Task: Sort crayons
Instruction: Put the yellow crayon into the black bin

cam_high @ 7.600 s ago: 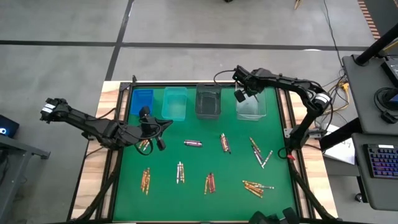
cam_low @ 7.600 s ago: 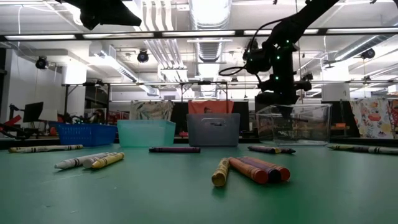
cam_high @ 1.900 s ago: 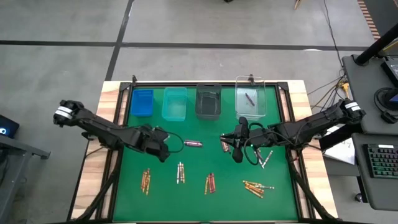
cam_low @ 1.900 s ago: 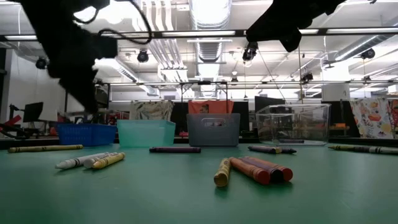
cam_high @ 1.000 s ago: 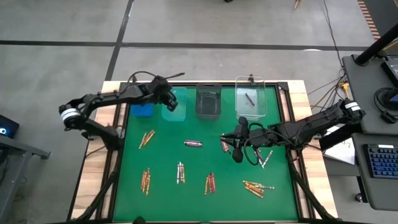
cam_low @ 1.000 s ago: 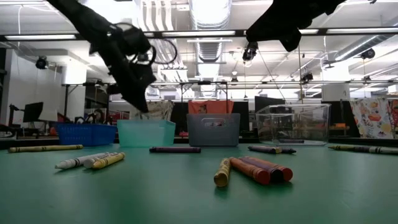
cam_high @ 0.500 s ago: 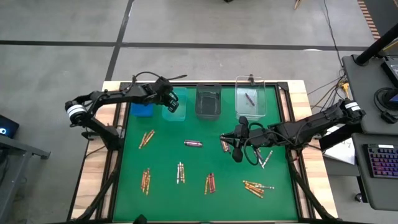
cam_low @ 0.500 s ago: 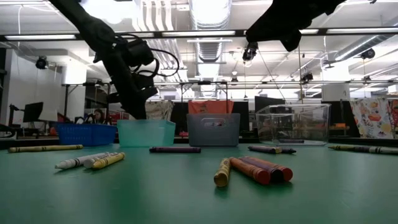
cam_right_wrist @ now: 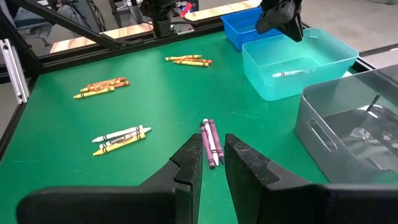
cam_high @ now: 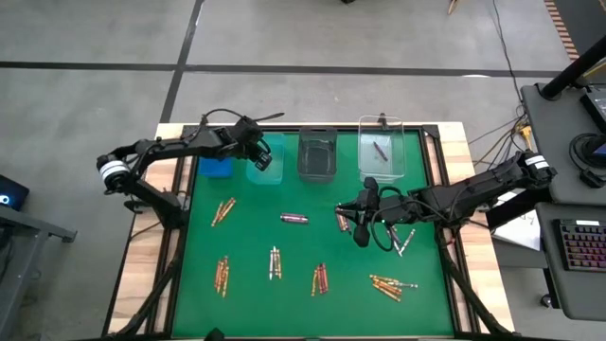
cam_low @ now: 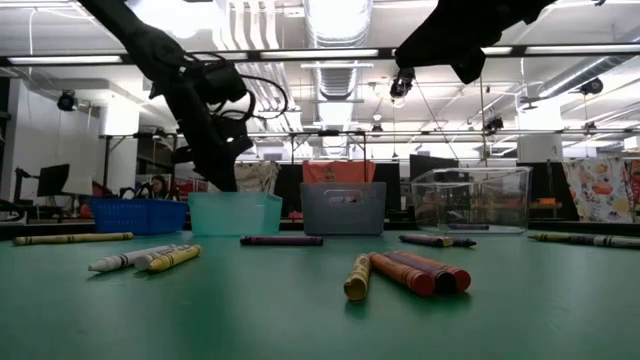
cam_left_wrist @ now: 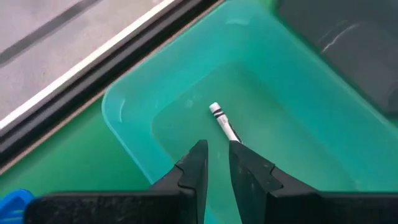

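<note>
My left gripper [cam_high: 258,151] hangs over the teal bin [cam_high: 268,163], fingers open and pointing down into it [cam_left_wrist: 217,152]. A silver-grey crayon [cam_left_wrist: 222,121] lies on the bin's floor just beyond the fingertips; it also shows in the right wrist view [cam_right_wrist: 287,73]. My right gripper [cam_high: 358,227] is open above the table's middle right, clear of the mat. Two purple crayons [cam_right_wrist: 209,142] lie side by side on the mat ahead of its fingertips [cam_right_wrist: 213,160]. Other crayon groups lie about the green mat.
Along the far edge stand a blue bin [cam_high: 216,156], the teal bin, a grey bin [cam_high: 317,154] and a clear bin [cam_high: 381,161] holding a purple crayon [cam_high: 380,150]. Crayon groups lie on the mat: gold-orange [cam_high: 223,210], red [cam_high: 319,278], silver and gold [cam_high: 275,262], gold [cam_high: 390,284].
My left gripper has gone a little down and toward the teal bin's middle, and is still moving over it.
</note>
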Motion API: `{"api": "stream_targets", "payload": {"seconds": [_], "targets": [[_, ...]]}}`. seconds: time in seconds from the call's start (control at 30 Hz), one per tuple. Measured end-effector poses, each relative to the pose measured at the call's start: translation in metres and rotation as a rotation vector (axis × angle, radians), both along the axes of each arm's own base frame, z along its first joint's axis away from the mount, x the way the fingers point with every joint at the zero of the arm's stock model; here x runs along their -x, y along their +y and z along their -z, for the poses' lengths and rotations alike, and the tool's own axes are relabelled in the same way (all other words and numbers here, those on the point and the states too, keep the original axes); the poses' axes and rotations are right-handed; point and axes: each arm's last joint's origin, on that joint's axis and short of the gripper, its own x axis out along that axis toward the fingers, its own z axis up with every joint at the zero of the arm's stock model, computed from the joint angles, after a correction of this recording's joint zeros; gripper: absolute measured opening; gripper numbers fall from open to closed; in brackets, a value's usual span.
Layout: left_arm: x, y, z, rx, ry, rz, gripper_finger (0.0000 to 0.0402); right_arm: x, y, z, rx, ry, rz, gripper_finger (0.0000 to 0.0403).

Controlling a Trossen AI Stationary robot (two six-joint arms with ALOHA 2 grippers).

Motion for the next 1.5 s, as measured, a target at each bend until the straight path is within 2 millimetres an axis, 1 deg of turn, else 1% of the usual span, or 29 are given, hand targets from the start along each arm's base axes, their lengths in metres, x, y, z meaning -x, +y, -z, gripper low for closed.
{"api": "stream_targets", "payload": {"seconds": [0.17, 0.27, 0.43, 0.5, 0.63, 0.73, 0.93, 1.1, 1.27, 1.4, 1.5], "targets": [[0.000, -0.015, -0.020, -0.007, -0.082, 0.089, 0.0047, 0.000, 0.000, 0.000, -0.014, -0.002, 0.007, 0.0056], [0.002, -0.030, -0.035, 0.001, -0.131, 0.151, 0.0047, 0.000, 0.000, 0.000, -0.023, -0.004, 0.010, 0.0056], [0.007, -0.067, -0.056, 0.030, -0.175, 0.216, 0.0047, 0.000, 0.000, 0.000, -0.039, -0.007, 0.018, 0.0056], [0.007, -0.083, -0.062, 0.043, -0.206, 0.254, 0.0047, 0.000, 0.000, 0.000, -0.040, -0.008, 0.018, 0.0056], [0.004, -0.118, -0.071, 0.071, -0.256, 0.352, 0.0047, 0.000, 0.000, 0.000, -0.041, -0.011, 0.018, 0.0056], [0.002, -0.142, -0.075, 0.084, -0.278, 0.404, 0.0047, 0.000, 0.000, 0.000, -0.045, -0.012, 0.020, 0.0056], [0.000, -0.181, -0.074, 0.088, -0.276, 0.494, 0.0047, 0.000, 0.000, 0.000, -0.056, -0.015, 0.025, 0.0056], [-0.007, -0.204, -0.066, 0.101, -0.249, 0.585, 0.0047, 0.000, 0.000, 0.000, -0.087, -0.017, 0.037, 0.0056], [-0.016, -0.215, -0.052, 0.101, -0.196, 0.633, 0.0047, 0.000, 0.000, 0.001, -0.102, -0.012, 0.041, 0.0056], [-0.022, -0.219, -0.040, 0.102, -0.135, 0.654, 0.0047, 0.001, 0.001, 0.001, -0.107, -0.002, 0.036, 0.0056], [-0.024, -0.222, -0.035, 0.107, -0.113, 0.663, 0.0047, 0.001, 0.000, 0.003, -0.110, 0.012, 0.033, 0.0056]]}}
